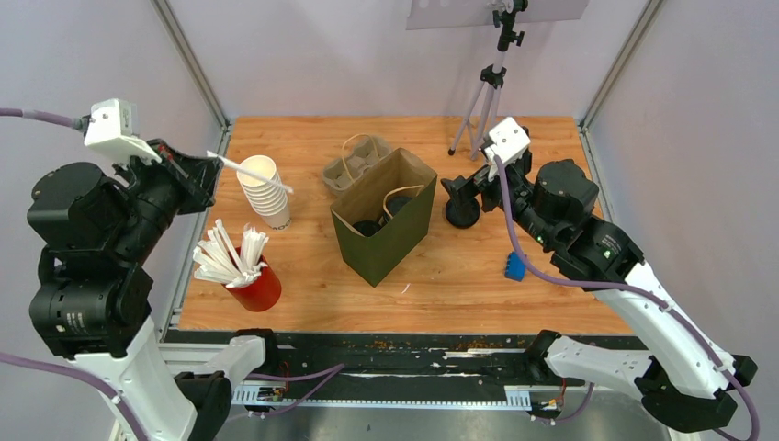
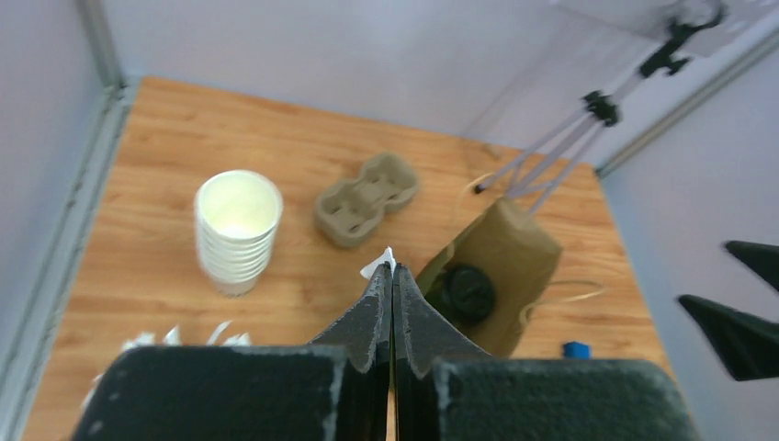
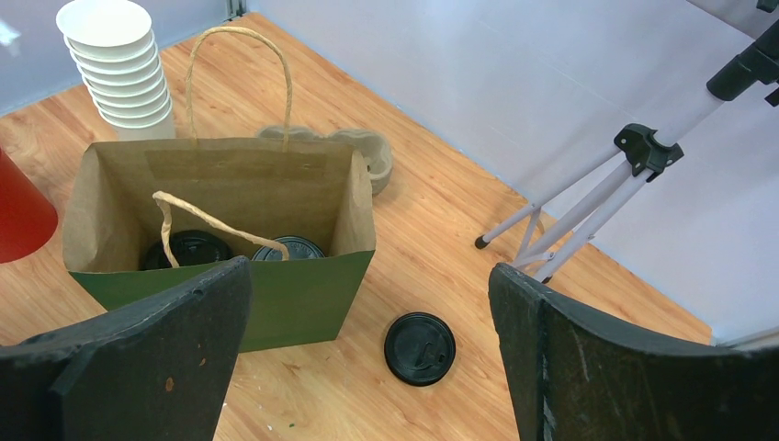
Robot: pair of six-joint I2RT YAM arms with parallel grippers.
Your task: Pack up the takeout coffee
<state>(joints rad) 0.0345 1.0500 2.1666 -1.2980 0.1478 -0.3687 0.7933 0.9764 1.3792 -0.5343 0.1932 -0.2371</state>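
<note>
At the near left of the surface stands a red cup full of white sticks. A small blue block lies toward the near right.

In the middle stands the paper bag, with its mouth open and its handles up. The two coffee cups sit side by side on its bottom with only their black lids showing, so the drinks themselves look packed.

The left fingers are pinched tight on one white stick, held high across the stack of white cups and probably meant for the bag. The right fingers are spread wide and hold nothing. They hang just right of the bag, above a loose black lid.

Beyond lie a cardboard carrier and, at the far edge, a tripod.
</note>
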